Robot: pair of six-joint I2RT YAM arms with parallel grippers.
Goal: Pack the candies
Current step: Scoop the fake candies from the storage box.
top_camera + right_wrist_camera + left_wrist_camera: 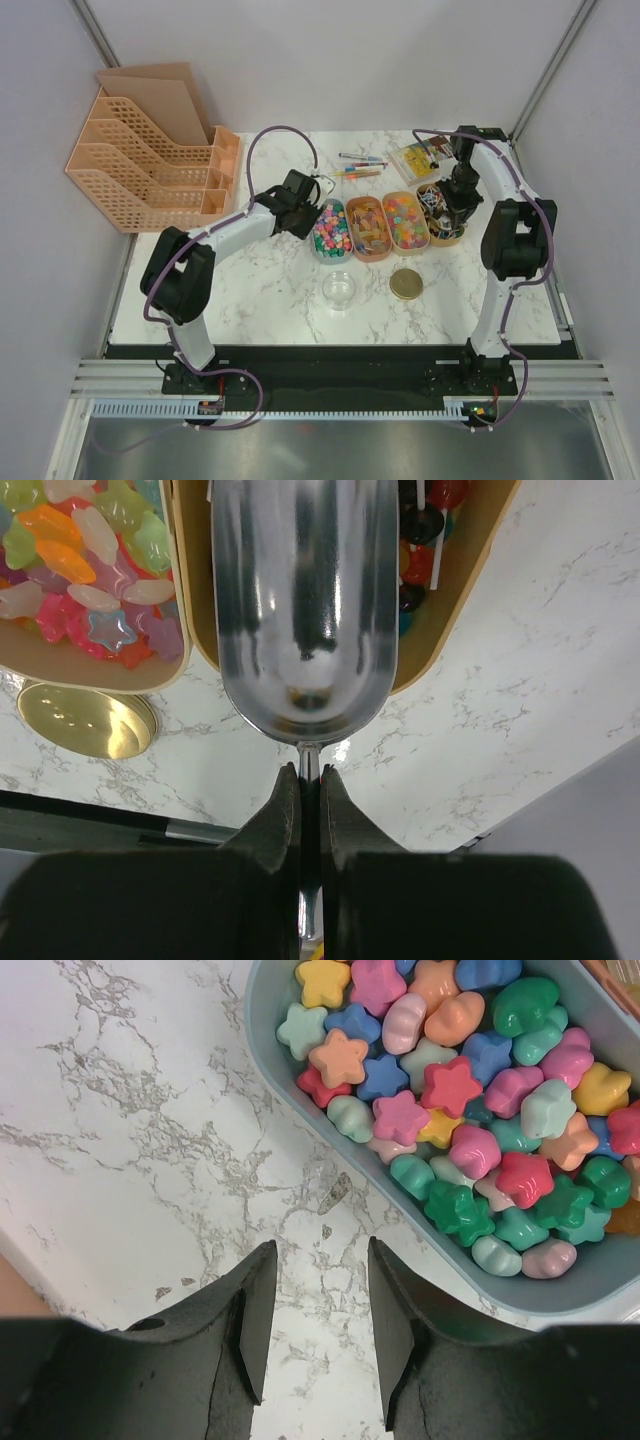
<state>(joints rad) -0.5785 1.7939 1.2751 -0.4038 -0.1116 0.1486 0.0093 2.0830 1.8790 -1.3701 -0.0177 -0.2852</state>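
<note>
Both wrist views: right fingers (pixel 283 815) clenched on metal scoop (pixel 305 600) handle; left fingers (pixel 255 1310) released, empty, over tabletop (pixel 150 1160) beside candies (pixel 470 1110); tray (pixel 585 1285) cut off.

Four loose heaps of small bright candies (pixel 406 222), side by side at mid-table.

Leftmost, opaque pastel star- and shell-shaped sweets (pixel 470 1110) in pink, green, blue, orange and yellow lie piled against the walls of a blue-grey oval tray (pixel 580 1290). To their right sit brown and orange wrapped pieces (pixel 369 228), then glossy translucent jelly shapes (pixel 80 570) in pink, orange, green and purple. Farthest right are dark round sweets with white sticks (pixel 425 525), only partly in view. These three heaps each fill one of the tan oval trays (pixel 370 259).
</note>
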